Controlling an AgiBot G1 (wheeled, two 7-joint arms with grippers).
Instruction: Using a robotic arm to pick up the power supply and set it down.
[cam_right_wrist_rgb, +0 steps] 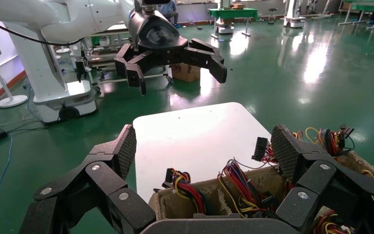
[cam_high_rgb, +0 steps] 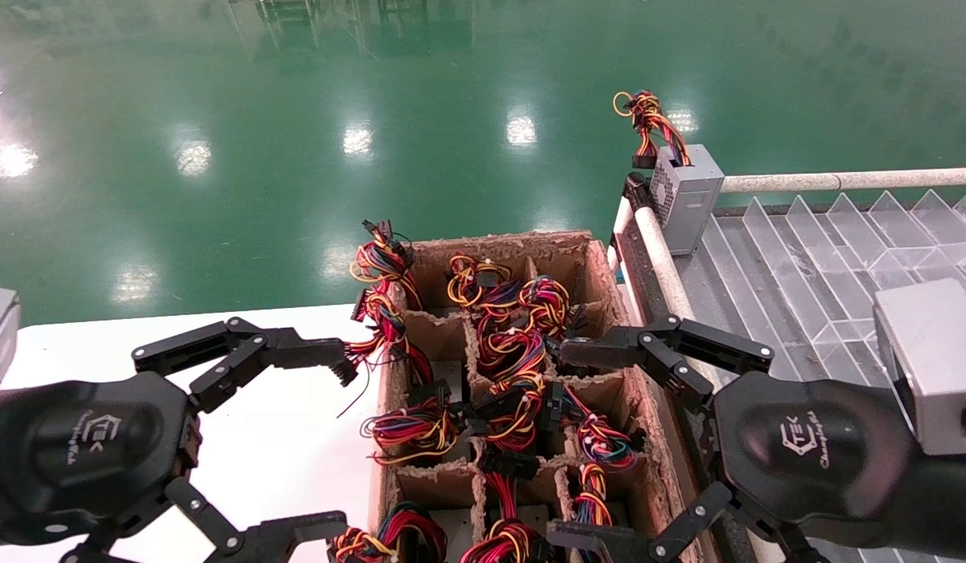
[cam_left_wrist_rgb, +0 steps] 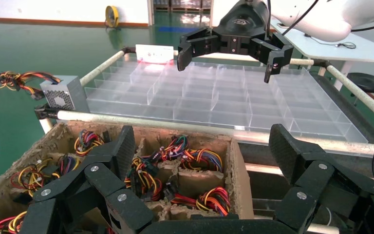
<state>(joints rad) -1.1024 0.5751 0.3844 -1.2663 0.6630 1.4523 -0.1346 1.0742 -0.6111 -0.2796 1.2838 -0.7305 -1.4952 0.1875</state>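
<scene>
One power supply (cam_high_rgb: pixel 686 195), a small grey box with a vent face and a red, yellow and black wire bundle, stands on the far left corner of the clear divided tray (cam_high_rgb: pixel 803 258); the left wrist view shows it too (cam_left_wrist_rgb: pixel 61 92). More wire bundles (cam_high_rgb: pixel 514 352) fill the cells of a cardboard box (cam_high_rgb: pixel 608 270). My left gripper (cam_high_rgb: pixel 338 450) hangs open at the box's left side, holding nothing. My right gripper (cam_high_rgb: pixel 565 444) hangs open over the box's right side, also holding nothing. Each wrist view shows the other arm's gripper beyond the box, the right one (cam_left_wrist_rgb: pixel 233 44) and the left one (cam_right_wrist_rgb: pixel 170 53).
The cardboard box sits between a white table (cam_high_rgb: pixel 280 438) on the left and the clear tray's tube frame (cam_high_rgb: pixel 663 258) on the right. Green floor lies beyond. A grey block (cam_high_rgb: pixel 932 360) sits on my right wrist.
</scene>
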